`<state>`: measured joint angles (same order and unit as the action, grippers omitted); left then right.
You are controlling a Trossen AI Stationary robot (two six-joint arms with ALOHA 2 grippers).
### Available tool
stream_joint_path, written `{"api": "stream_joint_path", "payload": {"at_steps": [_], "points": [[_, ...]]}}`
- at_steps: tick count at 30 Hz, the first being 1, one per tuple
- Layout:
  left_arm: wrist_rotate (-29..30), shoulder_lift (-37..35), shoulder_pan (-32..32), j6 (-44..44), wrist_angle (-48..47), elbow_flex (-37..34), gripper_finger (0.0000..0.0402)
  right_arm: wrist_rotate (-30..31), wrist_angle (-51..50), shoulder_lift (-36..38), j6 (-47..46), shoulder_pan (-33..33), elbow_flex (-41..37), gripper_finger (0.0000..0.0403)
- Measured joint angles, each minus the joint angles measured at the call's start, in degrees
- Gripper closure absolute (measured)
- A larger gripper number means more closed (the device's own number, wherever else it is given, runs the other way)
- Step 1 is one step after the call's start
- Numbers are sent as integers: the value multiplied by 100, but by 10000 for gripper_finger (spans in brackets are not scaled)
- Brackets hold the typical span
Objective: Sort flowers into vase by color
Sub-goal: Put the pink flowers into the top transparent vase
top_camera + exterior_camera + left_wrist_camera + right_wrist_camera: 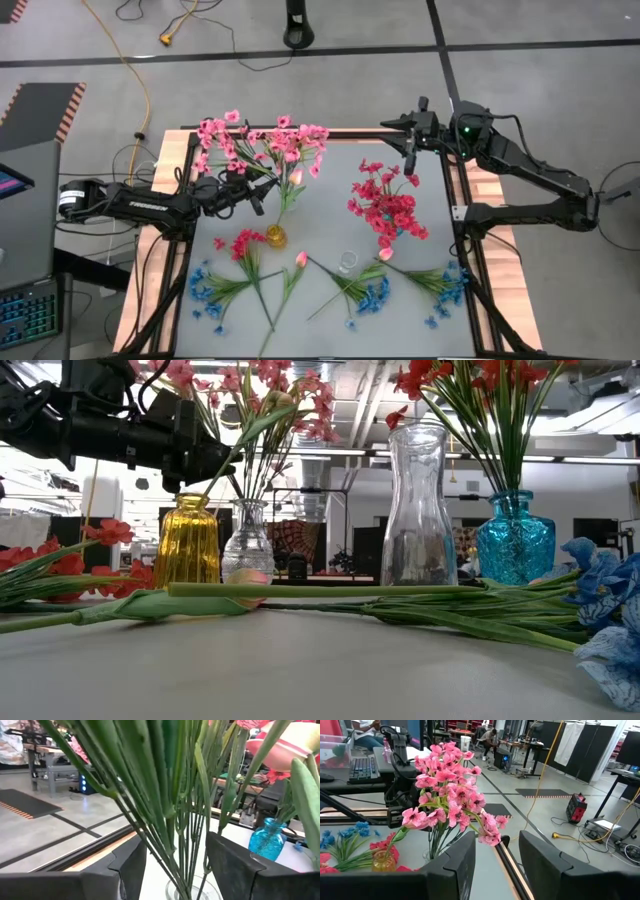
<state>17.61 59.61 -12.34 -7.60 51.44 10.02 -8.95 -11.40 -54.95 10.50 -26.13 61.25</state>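
Left tool [252,196]: fingers spread around the green stems of the light pink sprigs [262,145] in the clear glass vase [247,540].
Right tool [408,152]: parted, empty, at the bench's far right.
Advice: back out level, snagging no stems.

Grey concrete floor [330,90] with dark tape lines [300,55] crossing it. Yellow cable [130,70] snakes across the floor toward the tabletop [330,215], which is grey with a wooden edge in a black frame. Hazard-striped mat [40,110] sits beside it, near a keyboard [25,310] and laptop. Further back: black partition panels [600,745], workbenches, a red box [577,805] on the floor. Exposed ducts and bright ceiling lights [340,400] overhead.
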Motion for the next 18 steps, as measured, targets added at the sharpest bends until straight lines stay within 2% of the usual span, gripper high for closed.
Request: {"api": "stream_joint_path", "payload": {"at_steps": [8,18], "points": [[111,-81,0,-63,-26,0,239,0,-7,-1,-2,0,0,226],[128,-794,0,-15,-103,0,245,0,-11,-1,-2,0,0,226]]}}
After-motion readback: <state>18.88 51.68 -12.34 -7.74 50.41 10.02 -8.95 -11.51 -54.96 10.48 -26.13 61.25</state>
